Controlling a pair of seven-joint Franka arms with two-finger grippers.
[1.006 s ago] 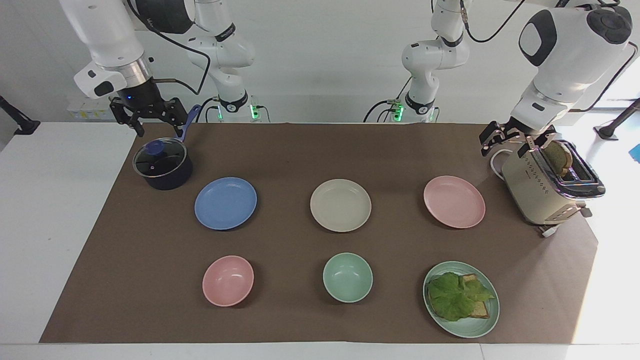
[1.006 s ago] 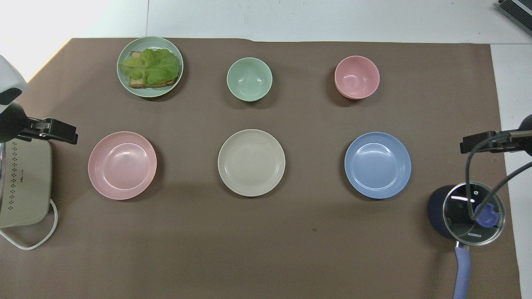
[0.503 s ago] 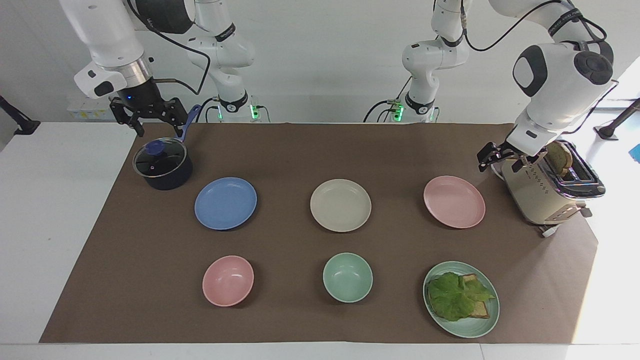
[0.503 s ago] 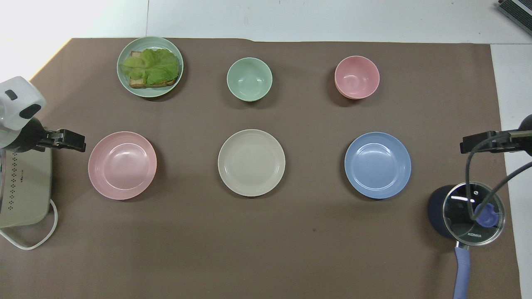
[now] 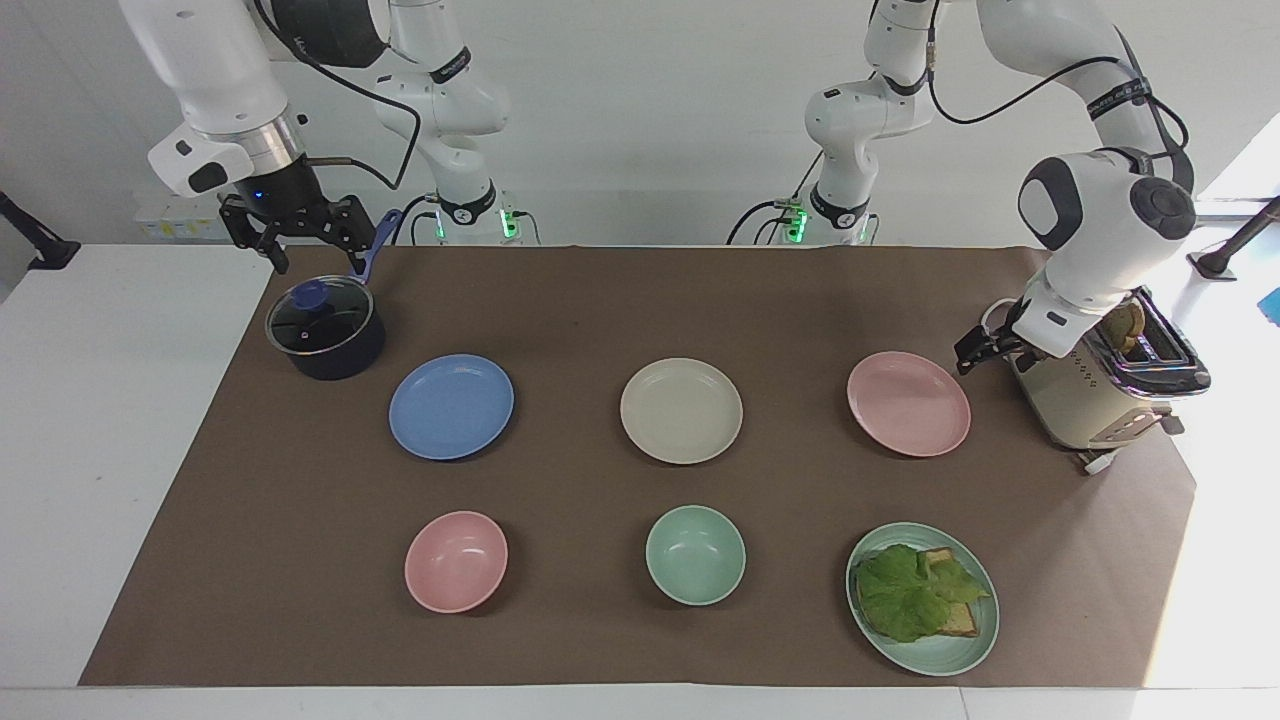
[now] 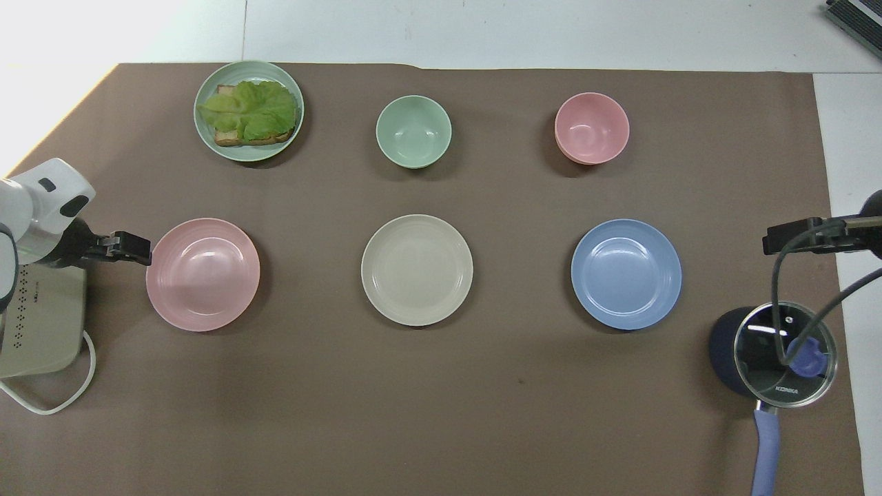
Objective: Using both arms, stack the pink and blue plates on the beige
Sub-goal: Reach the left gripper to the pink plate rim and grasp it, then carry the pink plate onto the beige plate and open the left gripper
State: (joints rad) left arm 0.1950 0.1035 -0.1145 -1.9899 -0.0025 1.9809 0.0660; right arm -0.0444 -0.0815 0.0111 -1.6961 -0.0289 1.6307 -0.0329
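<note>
A brown mat (image 5: 600,300) covers most of the white desk (image 5: 100,450). At the right arm's end stands a dark blue saucepan (image 5: 326,330) with a glass lid and a lilac handle (image 6: 766,448) pointing toward the robots. At the left arm's end sits a cream toaster (image 5: 1100,375) with toast in its slot and a white cord (image 6: 62,399). In the row farthest from the robots are a pink bowl (image 5: 456,561), a mint-green bowl (image 5: 695,555), and a mint-green plate (image 5: 940,655) carrying toast topped with lettuce (image 5: 915,590).
</note>
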